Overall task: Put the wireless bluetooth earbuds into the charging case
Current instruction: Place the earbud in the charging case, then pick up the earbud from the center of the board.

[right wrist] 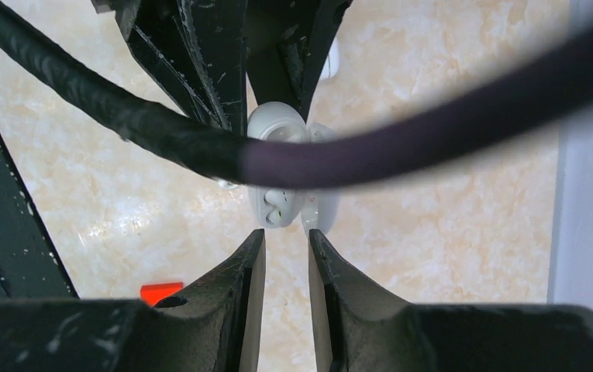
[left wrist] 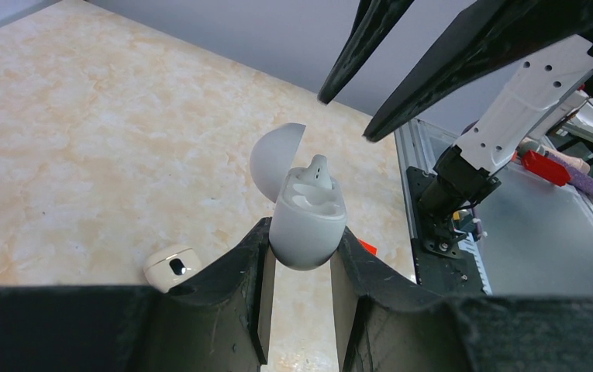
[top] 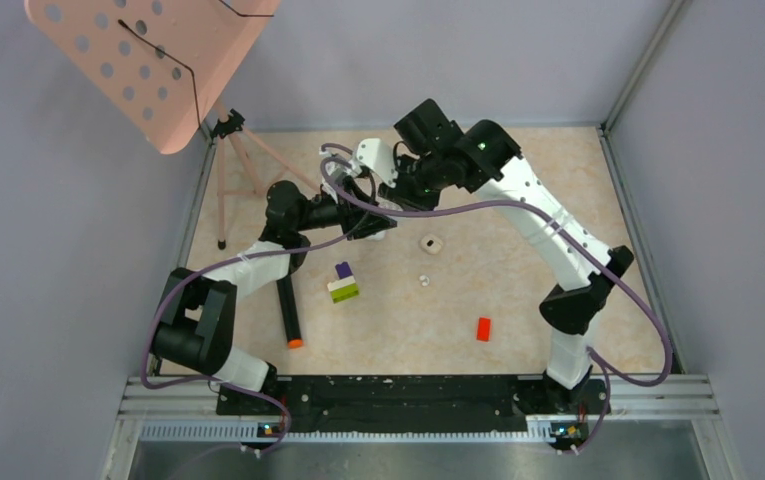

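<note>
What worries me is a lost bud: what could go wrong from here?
The tiny white earbud sticks up from the open white pebble-shaped charging case; possibly unseated, it could tip out. The left claw pinches only the case's rounded bottom, so a push might slip it. The purple cable crosses close by the right claw and could snag.

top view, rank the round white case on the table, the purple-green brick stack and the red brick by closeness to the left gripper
1. round white case, just right of the left gripper
2. purple-green brick stack, toward the bases, slightly left
3. red brick, far off right, toward the bases
</note>
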`<state>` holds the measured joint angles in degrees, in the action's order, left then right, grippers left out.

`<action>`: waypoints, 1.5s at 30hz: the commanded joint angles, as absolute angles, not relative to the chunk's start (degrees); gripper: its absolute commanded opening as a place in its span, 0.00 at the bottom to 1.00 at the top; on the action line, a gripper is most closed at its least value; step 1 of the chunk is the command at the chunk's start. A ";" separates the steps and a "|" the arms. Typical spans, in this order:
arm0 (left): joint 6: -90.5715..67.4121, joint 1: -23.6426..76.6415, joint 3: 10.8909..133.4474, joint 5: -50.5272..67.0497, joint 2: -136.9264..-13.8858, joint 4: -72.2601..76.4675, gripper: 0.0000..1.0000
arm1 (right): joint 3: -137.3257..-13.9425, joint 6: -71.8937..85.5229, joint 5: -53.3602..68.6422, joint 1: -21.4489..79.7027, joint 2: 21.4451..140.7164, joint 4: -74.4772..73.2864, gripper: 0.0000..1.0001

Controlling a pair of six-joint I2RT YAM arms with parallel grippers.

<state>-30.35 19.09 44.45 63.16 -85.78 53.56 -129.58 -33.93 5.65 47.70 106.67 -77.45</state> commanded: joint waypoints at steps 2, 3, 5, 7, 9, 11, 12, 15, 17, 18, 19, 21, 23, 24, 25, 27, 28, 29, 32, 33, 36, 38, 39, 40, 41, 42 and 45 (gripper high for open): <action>-29.86 19.01 44.82 62.52 -85.35 56.72 0.00 | -132.63 -31.51 8.76 46.49 98.87 -78.01 0.28; -30.10 18.87 44.87 62.24 -85.38 56.44 0.00 | -131.19 -31.47 9.86 46.37 96.93 -77.15 0.28; -31.02 18.37 44.96 61.91 -85.59 55.99 0.00 | -125.43 -31.72 11.33 46.16 92.04 -74.59 0.28; -32.24 17.49 45.02 61.55 -85.51 55.33 0.00 | -116.94 -33.37 12.60 45.21 86.86 -70.57 0.27; -33.47 16.24 45.09 61.08 -85.18 54.23 0.00 | -106.22 -36.53 14.00 43.31 81.89 -65.49 0.26; -34.43 14.78 45.16 60.73 -84.66 52.88 0.00 | -96.15 -39.60 15.84 41.32 78.27 -60.88 0.24; -34.86 14.04 45.18 60.51 -84.45 52.15 0.00 | -92.02 -41.41 17.06 40.62 77.30 -59.31 0.22; -35.88 12.02 45.18 60.19 -83.51 50.29 0.00 | -82.51 -44.04 18.12 40.27 77.36 -54.41 0.19; -35.86 11.05 45.12 59.92 -82.46 48.88 0.00 | -78.79 -41.64 18.09 40.27 79.20 -50.45 0.17; -35.82 10.57 45.05 59.58 -81.87 47.96 0.00 | -77.27 -38.26 17.21 40.28 80.56 -47.93 0.17; -35.85 10.18 44.76 59.24 -81.21 46.98 0.00 | -76.39 -34.12 16.59 40.26 82.10 -45.88 0.18; -35.66 9.37 44.29 58.63 -79.82 45.00 0.00 | -75.78 -24.06 16.24 40.21 86.04 -43.61 0.19; -35.17 8.69 43.85 58.12 -78.43 43.11 0.00 | -74.85 -13.68 16.76 39.81 88.58 -41.77 0.20; -34.86 8.50 43.71 57.98 -77.94 42.31 0.00 | -73.89 -10.36 16.96 39.44 89.31 -40.49 0.20; -34.73 8.30 43.54 57.78 -77.55 41.64 0.00 | -73.07 -7.44 17.25 38.73 90.41 -39.72 0.21; -34.84 7.99 43.43 57.45 -76.88 41.07 0.00 | -72.22 -2.71 18.36 37.59 93.10 -39.54 0.21; -34.95 7.88 43.42 57.29 -76.56 40.89 0.00 | -71.85 -1.56 19.69 37.13 94.32 -39.48 0.20; -35.10 7.71 43.39 56.94 -76.37 40.71 0.00 | -71.56 -1.44 20.73 37.03 95.11 -39.38 0.20; -35.46 7.19 43.05 56.39 -75.67 39.98 0.00 | -71.47 -8.77 25.41 37.05 95.72 -39.06 0.19; -35.43 7.01 42.92 56.40 -75.43 39.80 0.00 | -71.41 -14.40 27.84 37.06 95.10 -38.86 0.19; -34.84 6.33 42.56 56.70 -74.86 38.96 0.00 | -65.00 -36.72 31.39 36.90 88.15 -31.85 0.17; -34.06 5.88 42.47 56.69 -74.38 37.74 0.00 | -57.68 -55.09 33.06 36.69 82.75 -25.44 0.16; -33.57 5.67 42.45 56.73 -74.05 36.87 0.00 | -54.60 -65.03 34.02 36.65 80.99 -24.09 0.15; -33.02 5.44 42.57 56.77 -73.78 35.96 0.00 | -51.53 -74.82 34.57 36.65 79.68 -23.21 0.14; -32.43 5.37 42.66 56.91 -73.56 34.97 0.00 | -49.10 -81.77 34.93 36.65 78.88 -21.92 0.13; -31.45 5.27 42.95 57.02 -73.23 33.35 0.00 | -47.52 -88.52 35.35 36.57 78.67 -20.59 0.13; -29.53 5.19 43.39 57.30 -72.39 30.47 0.00 | -47.70 -98.31 36.85 36.52 80.76 -23.12 0.16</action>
<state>-32.84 5.56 42.63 57.30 -75.31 33.50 -48.23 -69.30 31.94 36.93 79.26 -27.09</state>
